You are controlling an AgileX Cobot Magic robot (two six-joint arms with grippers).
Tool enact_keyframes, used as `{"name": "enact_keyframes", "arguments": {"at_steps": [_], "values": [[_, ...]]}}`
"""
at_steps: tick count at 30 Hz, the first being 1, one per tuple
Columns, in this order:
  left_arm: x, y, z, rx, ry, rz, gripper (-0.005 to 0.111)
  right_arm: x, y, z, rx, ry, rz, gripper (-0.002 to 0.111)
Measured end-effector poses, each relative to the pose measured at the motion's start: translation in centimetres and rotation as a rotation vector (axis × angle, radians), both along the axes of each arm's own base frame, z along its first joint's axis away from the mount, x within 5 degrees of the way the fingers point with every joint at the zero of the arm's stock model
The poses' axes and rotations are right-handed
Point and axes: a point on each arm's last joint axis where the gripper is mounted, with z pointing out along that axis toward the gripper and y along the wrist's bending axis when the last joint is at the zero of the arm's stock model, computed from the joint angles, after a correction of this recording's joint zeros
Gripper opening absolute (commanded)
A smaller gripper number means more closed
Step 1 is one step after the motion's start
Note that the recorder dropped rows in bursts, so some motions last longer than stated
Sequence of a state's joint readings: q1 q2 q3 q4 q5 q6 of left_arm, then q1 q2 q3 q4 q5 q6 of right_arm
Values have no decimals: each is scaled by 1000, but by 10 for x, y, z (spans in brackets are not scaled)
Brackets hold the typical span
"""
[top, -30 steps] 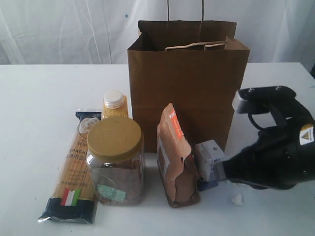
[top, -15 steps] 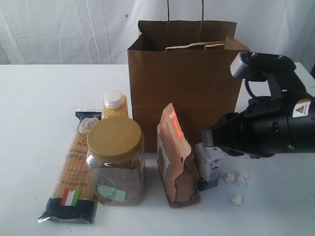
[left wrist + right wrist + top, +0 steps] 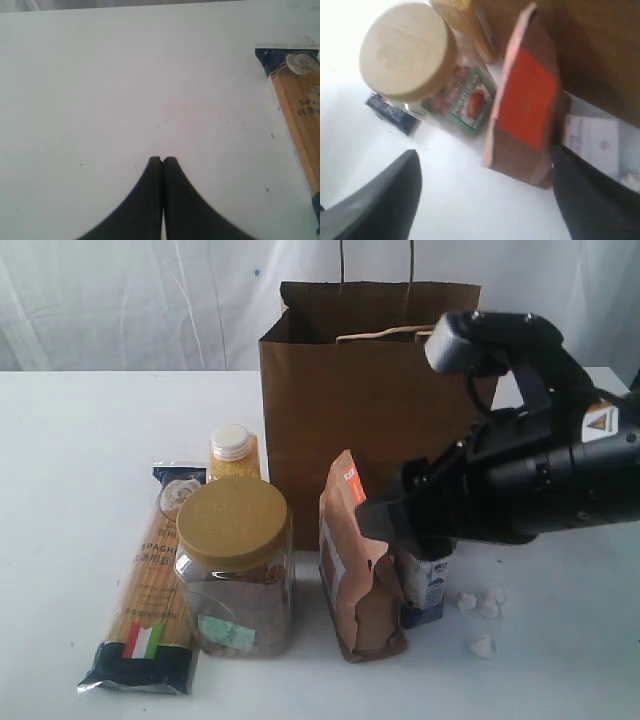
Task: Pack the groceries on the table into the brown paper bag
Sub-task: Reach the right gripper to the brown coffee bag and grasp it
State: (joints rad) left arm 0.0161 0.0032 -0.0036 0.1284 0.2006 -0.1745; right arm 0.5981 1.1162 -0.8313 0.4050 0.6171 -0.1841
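- Right, exterior view first: the brown paper bag (image 3: 350, 390) stands upright and open-mouthed at the back of the surface (image 3: 80, 440), with the groceries lined up in front of it.
- On the left the spaghetti packet (image 3: 150, 590) lies flat. The gold-lidded jar (image 3: 235, 570) is just beside it, and the yellow-grain bottle (image 3: 233, 452) peeks out behind the jar.
- The brown pouch (image 3: 355, 585) stands upright in the middle, and the white-blue carton (image 3: 425, 590) is just beside it, near the bag's front. A few white scraps (image 3: 480, 605) lie on the surface close by.
- The right end effector (image 3: 400, 525) hangs at the pouch's top edge, its arm crossing in front of the bag. How wide it stands is hard to read from this angle.
- Over to the left wrist view: the left end effector (image 3: 162, 161) is pinched closed on nothing, above bare surface (image 3: 100, 75). One end of the spaghetti packet (image 3: 300, 115) sits well off to the side.
- And the right wrist view: the right end effector (image 3: 484, 152) has its jaws spread wide and empty. The brown pouch (image 3: 527, 105) and its orange label (image 3: 525, 100) are lined up between them, not yet touched. The gold-lidded jar (image 3: 405, 50) is on one flank and the white-blue carton (image 3: 592, 137) on the other.
- My read is that the pouch is light, soft paper that dents easily and tips readily. I'd pinch across its flat faces just under the folded top, gently. There's little room on either side, so the jaws need a clean line in.
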Motion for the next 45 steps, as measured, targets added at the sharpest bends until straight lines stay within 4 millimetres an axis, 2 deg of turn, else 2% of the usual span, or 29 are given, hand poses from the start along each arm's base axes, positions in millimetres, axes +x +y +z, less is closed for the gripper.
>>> {"name": "enact_keyframes", "arguments": {"at_steps": [3, 6, 7, 9, 14, 16, 20, 23, 34, 36, 38, 42, 45], "values": [[0, 0, 0, 0, 0, 0, 0, 5, 14, 5, 7, -30, 30, 67], [0, 0, 0, 0, 0, 0, 0, 16, 29, -12, -58, 10, 46, 63], [0, 0, 0, 0, 0, 0, 0, 22, 36, -23, -84, 57, 33, 62], [0, 0, 0, 0, 0, 0, 0, 28, 43, -30, -102, 87, 29, 62], [0, 0, 0, 0, 0, 0, 0, 34, 46, -32, -118, 60, 19, 62], [0, 0, 0, 0, 0, 0, 0, 36, 47, -44, -184, 106, 38, 62], [0, 0, 0, 0, 0, 0, 0, 40, 51, -62, -240, 172, 49, 72], [0, 0, 0, 0, 0, 0, 0, 44, 54, -76, -268, 210, 50, 73], [0, 0, 0, 0, 0, 0, 0, 49, 57, -97, -334, 254, 68, 72], [0, 0, 0, 0, 0, 0, 0, 50, 57, -99, -336, 258, 65, 65], [0, 0, 0, 0, 0, 0, 0, 50, 58, -99, -330, 260, 52, 53], [0, 0, 0, 0, 0, 0, 0, 53, 57, -100, -316, 268, -7, 20], [0, 0, 0, 0, 0, 0, 0, 54, 57, -99, -304, 273, -41, 15]]}}
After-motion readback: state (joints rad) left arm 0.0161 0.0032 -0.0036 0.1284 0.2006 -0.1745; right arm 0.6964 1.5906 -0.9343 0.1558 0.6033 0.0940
